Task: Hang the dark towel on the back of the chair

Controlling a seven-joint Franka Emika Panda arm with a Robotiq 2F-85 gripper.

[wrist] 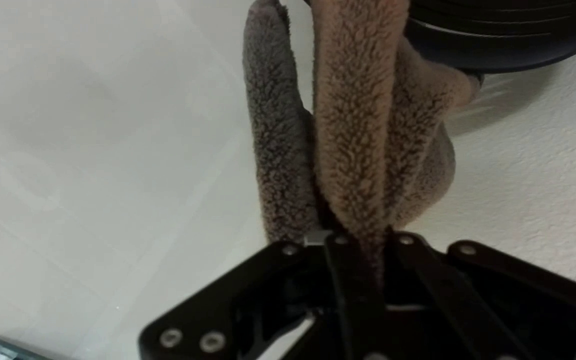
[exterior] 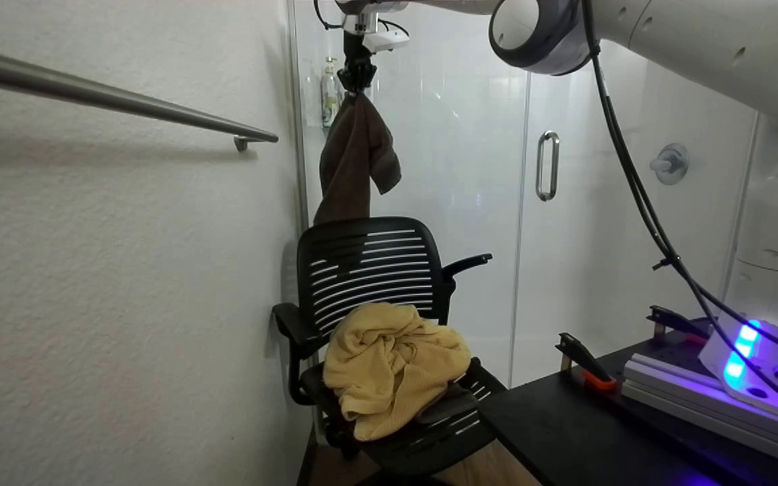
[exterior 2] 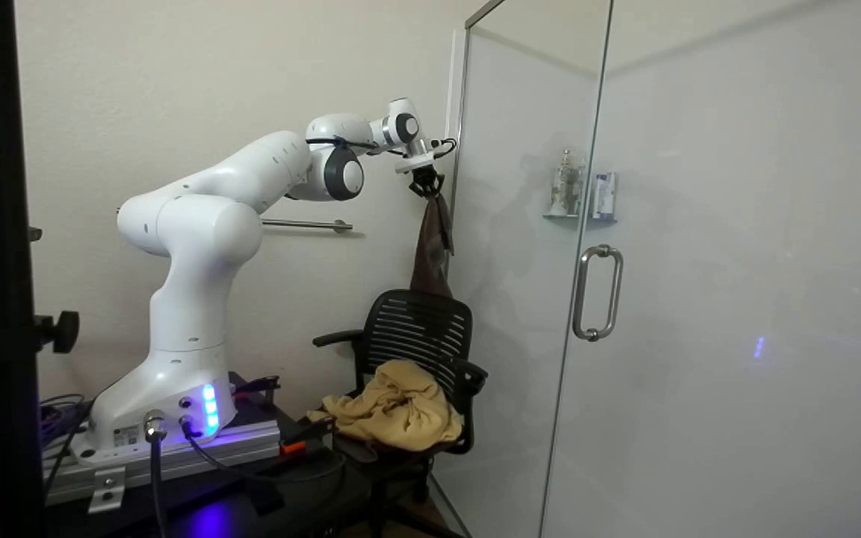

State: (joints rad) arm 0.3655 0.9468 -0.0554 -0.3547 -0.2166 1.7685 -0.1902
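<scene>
1. Glass shower panels (exterior: 456,175) rise behind the chair (exterior 2: 417,325), which stands just beyond a corner of the black tabletop (exterior: 551,425).
2. High up and past that corner, the gripper (exterior: 355,92) is closed, with the dark towel (exterior: 352,158) pinched by its upper end.
3. In both exterior views it hangs well clear of the tabletop's edges, its lower part dropping behind the chair back (exterior: 375,266).
4. Draping seems the step in hand: carry the held end over the chair back toward the tabletop corner, so fabric falls on both sides.
5. Lower it until the chair back bears the weight, without snagging the yellow cloth (exterior: 396,368) below, then release; letting go this high could send it sliding off behind.
</scene>
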